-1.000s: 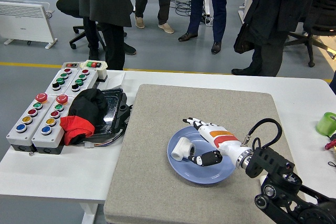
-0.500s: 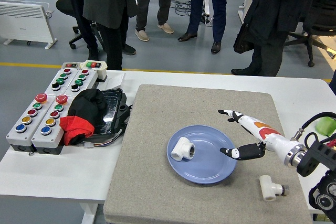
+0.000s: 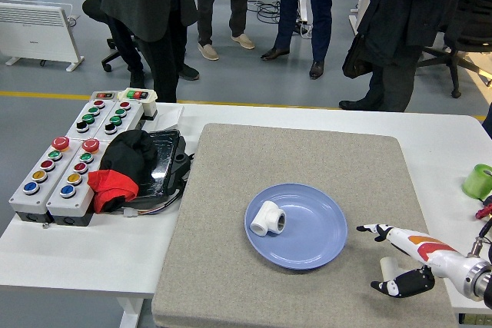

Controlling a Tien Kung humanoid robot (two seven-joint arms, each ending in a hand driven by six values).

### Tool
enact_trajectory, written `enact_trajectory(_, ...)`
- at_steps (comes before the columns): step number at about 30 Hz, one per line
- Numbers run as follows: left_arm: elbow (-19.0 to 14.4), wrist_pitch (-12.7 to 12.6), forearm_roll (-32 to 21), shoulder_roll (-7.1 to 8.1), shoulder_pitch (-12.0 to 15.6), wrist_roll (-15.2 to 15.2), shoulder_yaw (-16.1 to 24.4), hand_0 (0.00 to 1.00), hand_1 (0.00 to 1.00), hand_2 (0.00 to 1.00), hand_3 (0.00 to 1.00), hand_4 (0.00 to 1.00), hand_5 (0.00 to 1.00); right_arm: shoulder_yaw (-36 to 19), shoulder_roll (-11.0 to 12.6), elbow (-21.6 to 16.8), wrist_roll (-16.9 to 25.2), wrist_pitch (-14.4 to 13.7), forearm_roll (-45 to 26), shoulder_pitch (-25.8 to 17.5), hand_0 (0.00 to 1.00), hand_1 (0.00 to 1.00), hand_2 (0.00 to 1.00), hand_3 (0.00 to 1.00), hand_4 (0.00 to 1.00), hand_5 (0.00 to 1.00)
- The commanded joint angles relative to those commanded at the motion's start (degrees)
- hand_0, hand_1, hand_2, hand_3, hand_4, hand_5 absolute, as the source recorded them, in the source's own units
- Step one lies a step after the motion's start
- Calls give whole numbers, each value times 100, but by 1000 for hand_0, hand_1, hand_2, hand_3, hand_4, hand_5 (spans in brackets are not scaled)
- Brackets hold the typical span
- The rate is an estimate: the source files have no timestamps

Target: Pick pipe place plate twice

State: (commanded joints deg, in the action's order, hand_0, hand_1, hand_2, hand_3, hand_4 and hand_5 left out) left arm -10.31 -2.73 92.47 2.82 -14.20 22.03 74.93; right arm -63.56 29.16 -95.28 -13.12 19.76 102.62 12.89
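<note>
Head view shows one pipe point(image 3: 267, 217) already on the plate point(image 3: 315, 247); your right hand point(image 3: 406, 260), fingers spread and empty, straddles the second pipe point(image 3: 387, 266). Next you close around it.

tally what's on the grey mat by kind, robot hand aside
White pipe fittings: 2, one on the plate, one partly hidden behind the right hand
Blue plate: 1
Total: 3

A white robot hand point(image 3: 400, 255) is seen, banded orange and red, tipped with black fingers point(image 3: 400, 285), joined by a silver wrist.
</note>
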Motion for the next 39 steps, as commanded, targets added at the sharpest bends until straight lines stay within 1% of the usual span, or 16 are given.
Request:
enact_trajectory(3, 0, 3, 8, -4, 0, -3, 0, 723, 750, 703, 649, 402, 998, -36, 12, 97, -12, -15, 162, -118, 880, 840, 958, 945, 808, 446)
enact_trajectory(9, 0, 3, -1, -8, 2, -7, -8, 725, 750, 703, 648, 402, 998, -38, -1, 245, -27, -48, 198, -171, 881, 842, 959, 947, 813, 452)
enact_trajectory(10, 0, 5, 1, -9, 1, -7, -8, 723, 750, 702, 648, 401, 998, -28, -8, 270, -31, -63, 208, -169, 858, 833, 952, 941, 816, 464)
enact_trajectory(15, 0, 9, 4, -11, -5, -8, -8, 723, 750, 702, 648, 401, 998, 31, -58, 413, -20, -198, 334, -158, 858, 833, 952, 941, 816, 464)
enact_trajectory(16, 0, 10, 0, -11, -6, -10, -12, 724, 750, 700, 648, 401, 998, 40, -65, 437, -22, -221, 364, -157, 809, 796, 909, 922, 818, 466)
enact_trajectory(21, 0, 9, -2, -13, -2, -11, -9, 724, 750, 700, 648, 401, 998, 72, -82, 513, -14, -305, 433, -160, 809, 796, 909, 922, 818, 466)
enact_trajectory(22, 0, 10, -3, -14, 1, -11, -12, 724, 750, 702, 648, 403, 998, 86, -86, 530, -6, -329, 458, -160, 729, 754, 839, 871, 814, 464)
enact_trajectory(27, 0, 17, 27, -23, 19, -7, 0, 724, 750, 702, 648, 403, 998, 151, -109, 607, 25, -479, 558, -161, 729, 754, 839, 871, 814, 464)
enact_trajectory(28, 0, 18, 31, -24, 21, -7, 2, 724, 750, 701, 648, 403, 998, 153, -112, 613, 26, -489, 568, -161, 544, 636, 704, 822, 794, 439)
enact_trajectory(33, 0, 25, 44, -30, 39, -9, 4, 724, 750, 701, 648, 403, 998, 168, -109, 635, 25, -611, 596, -175, 544, 636, 704, 822, 794, 439)
enact_trajectory(34, 0, 29, 49, -31, 42, -12, 1, 724, 750, 701, 647, 404, 998, 164, -109, 630, 20, -653, 608, -180, 457, 568, 656, 790, 763, 410)
enact_trajectory(39, 0, 43, 76, -34, 52, -16, 12, 724, 750, 701, 647, 404, 998, 156, -104, 594, 32, -771, 613, -184, 457, 568, 656, 790, 763, 410)
